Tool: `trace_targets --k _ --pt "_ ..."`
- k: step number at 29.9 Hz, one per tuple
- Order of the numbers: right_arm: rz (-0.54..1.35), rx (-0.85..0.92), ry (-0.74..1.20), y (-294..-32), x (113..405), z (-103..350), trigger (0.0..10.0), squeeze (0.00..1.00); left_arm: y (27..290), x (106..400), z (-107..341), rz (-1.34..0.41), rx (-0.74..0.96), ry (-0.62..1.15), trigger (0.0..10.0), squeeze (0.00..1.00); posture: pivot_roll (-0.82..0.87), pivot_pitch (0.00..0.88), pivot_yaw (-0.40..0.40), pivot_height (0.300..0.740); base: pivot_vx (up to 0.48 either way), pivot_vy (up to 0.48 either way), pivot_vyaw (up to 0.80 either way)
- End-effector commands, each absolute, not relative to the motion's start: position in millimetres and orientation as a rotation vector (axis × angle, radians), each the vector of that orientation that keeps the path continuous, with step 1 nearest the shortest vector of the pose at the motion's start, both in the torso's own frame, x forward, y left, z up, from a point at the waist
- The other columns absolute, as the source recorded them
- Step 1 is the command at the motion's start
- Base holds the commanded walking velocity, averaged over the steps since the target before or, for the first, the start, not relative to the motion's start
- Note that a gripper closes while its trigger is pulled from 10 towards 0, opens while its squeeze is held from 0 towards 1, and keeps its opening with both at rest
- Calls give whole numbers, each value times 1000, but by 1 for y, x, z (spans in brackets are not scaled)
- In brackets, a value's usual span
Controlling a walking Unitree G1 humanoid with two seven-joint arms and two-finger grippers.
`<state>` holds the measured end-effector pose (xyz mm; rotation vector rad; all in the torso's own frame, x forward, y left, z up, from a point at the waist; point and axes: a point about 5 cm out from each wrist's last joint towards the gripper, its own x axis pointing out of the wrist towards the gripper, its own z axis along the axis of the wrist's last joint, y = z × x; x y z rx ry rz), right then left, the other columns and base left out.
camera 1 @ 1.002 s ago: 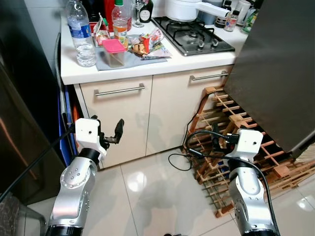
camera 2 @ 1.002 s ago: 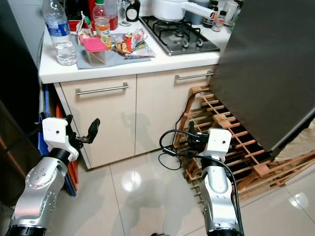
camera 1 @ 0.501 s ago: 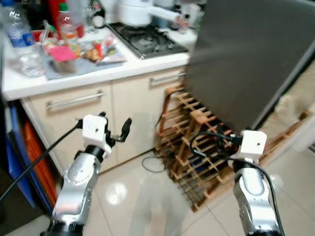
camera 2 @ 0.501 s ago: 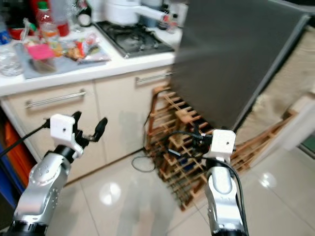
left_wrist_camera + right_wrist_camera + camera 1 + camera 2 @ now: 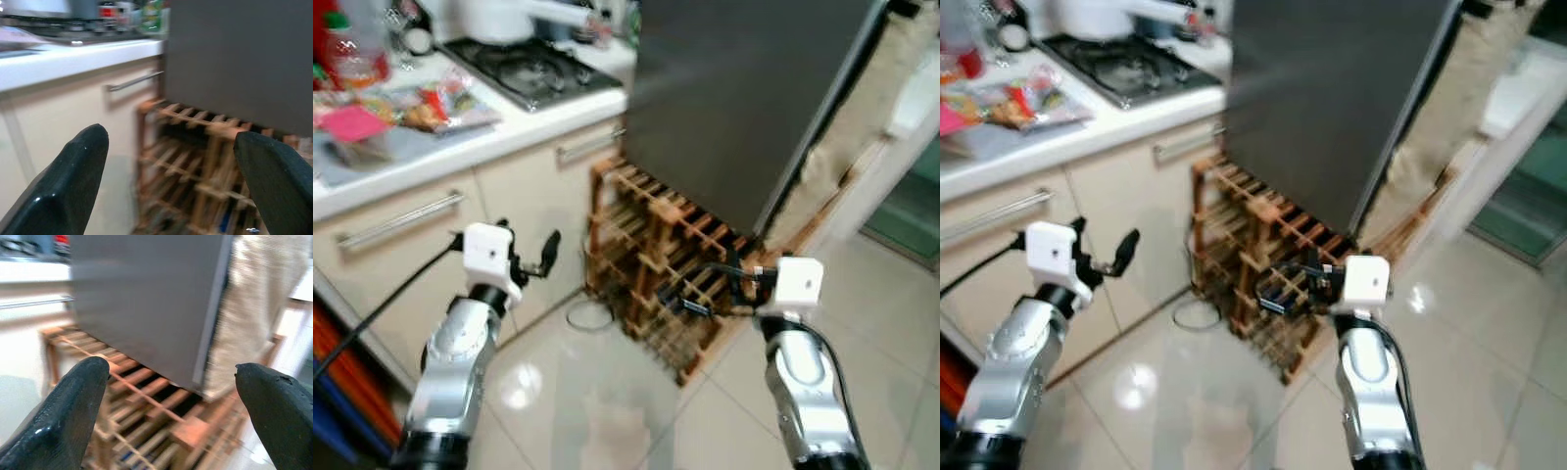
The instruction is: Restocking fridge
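Left end effector and right end effector gape empty before the fridge door's edge.

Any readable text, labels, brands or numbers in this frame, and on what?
None can be read; the frame is motion-blurred.
Packets on the counter: print too blurred.
Bottle at the counter's far end: label too blurred.
Bottles beyond the stove: red and green labels, unreadable.
Dark fridge door and wooden rack: no markings visible.
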<state>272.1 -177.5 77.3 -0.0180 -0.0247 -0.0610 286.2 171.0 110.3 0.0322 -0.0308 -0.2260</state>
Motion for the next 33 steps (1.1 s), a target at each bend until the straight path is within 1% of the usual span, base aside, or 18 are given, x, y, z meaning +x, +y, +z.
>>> trace_targets --k 1,33 --pt "-61 -6 -35 -177 272 78 10000 0 174 286 109 -220 35 -23 10000 0 -11 0 -44 740 0 0 -675" --pt "-38 -8 -16 -176 273 74 10000 0 170 289 109 -205 49 -35 10000 0 -18 0 -47 740 0 0 -690"
